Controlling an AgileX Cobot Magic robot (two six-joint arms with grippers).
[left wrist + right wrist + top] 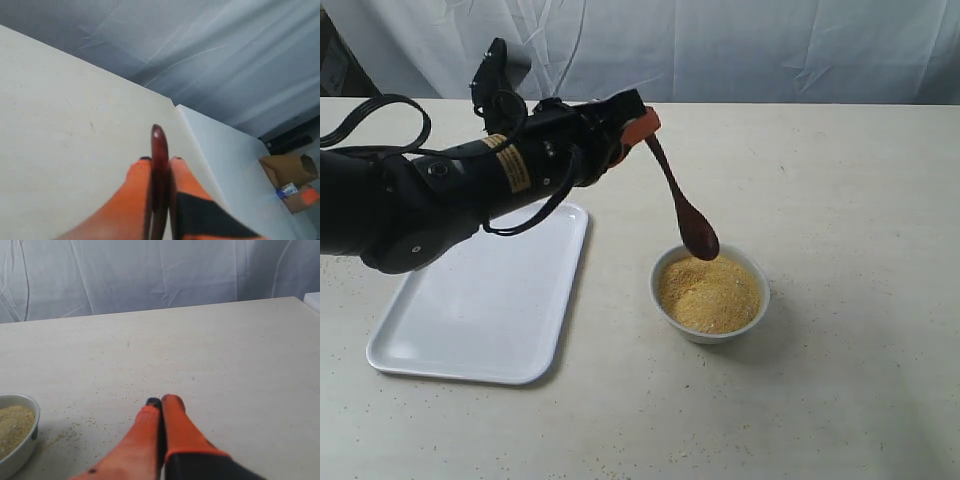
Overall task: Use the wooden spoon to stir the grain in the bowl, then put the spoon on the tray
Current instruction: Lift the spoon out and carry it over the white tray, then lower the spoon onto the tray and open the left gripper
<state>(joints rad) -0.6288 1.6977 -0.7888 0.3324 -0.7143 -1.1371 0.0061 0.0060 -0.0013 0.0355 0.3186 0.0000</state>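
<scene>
My left gripper (642,127) is shut on the handle of the dark wooden spoon (682,203), which hangs slanting down so its head is just above the far rim of the white bowl (710,295). The bowl holds a mound of yellow grain (708,293). In the left wrist view the spoon's handle end (159,165) sticks out between the orange fingers of my left gripper (160,161). The white tray (490,295) lies left of the bowl, under my left arm. My right gripper (162,401) is shut on nothing, above the bare table; the bowl (22,437) shows beside it.
Loose grains (65,432) are scattered on the table near the bowl. A white cloth backdrop (720,45) hangs behind the table's far edge. A cardboard box (290,172) sits on the floor beyond the table.
</scene>
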